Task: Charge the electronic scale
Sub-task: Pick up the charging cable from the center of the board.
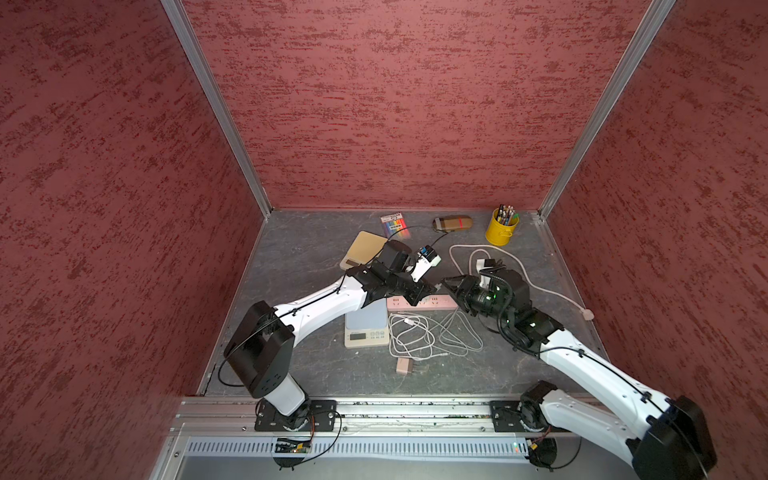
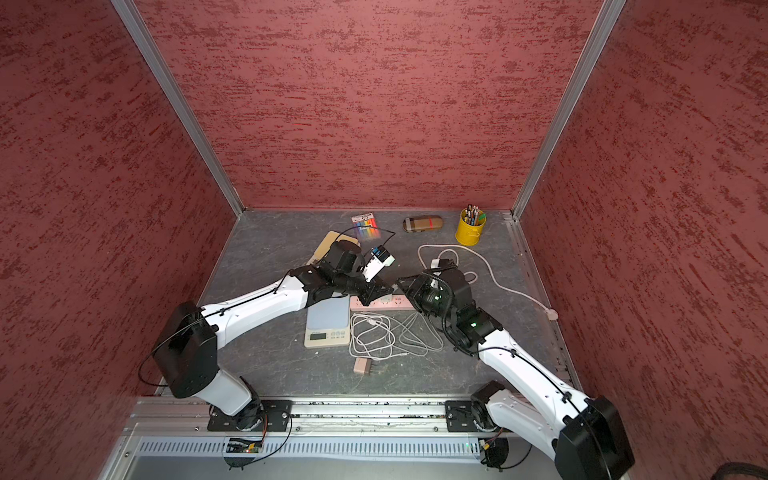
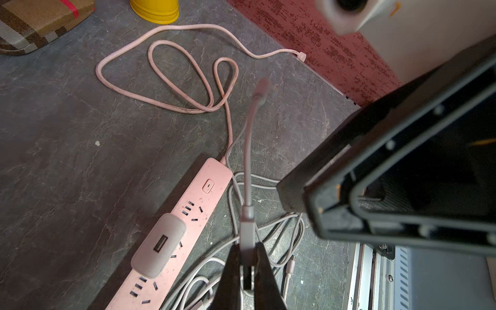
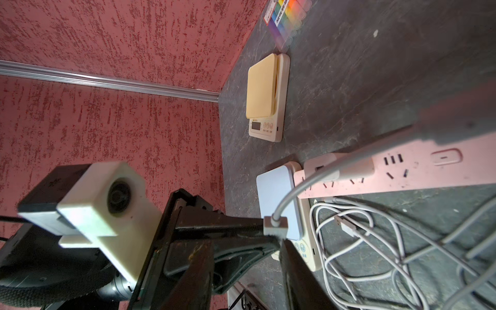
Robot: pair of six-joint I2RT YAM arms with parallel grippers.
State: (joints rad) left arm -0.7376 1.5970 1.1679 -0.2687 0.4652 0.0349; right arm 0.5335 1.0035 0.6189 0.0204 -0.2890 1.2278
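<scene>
The left gripper [image 3: 248, 257] pinches the plug [image 3: 247, 228] of a cable [image 3: 249, 150] above the strip [image 3: 204, 198], where an adapter [image 3: 159, 244] already sits; the right gripper [image 1: 446, 284] appears parted and empty, though poorly seen. The scale [image 1: 368, 324] lies beside the strip, unconnected: both cable ends await plugging.

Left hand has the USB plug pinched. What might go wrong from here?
1. The left hand grips the USB plug with its cable end outward; a regrasp before reaching the grey adapter on the power strip may drop it.
2. Its cable trails into tangled loops that may snag.
3. The right hand sits very close; the two may bump.
</scene>
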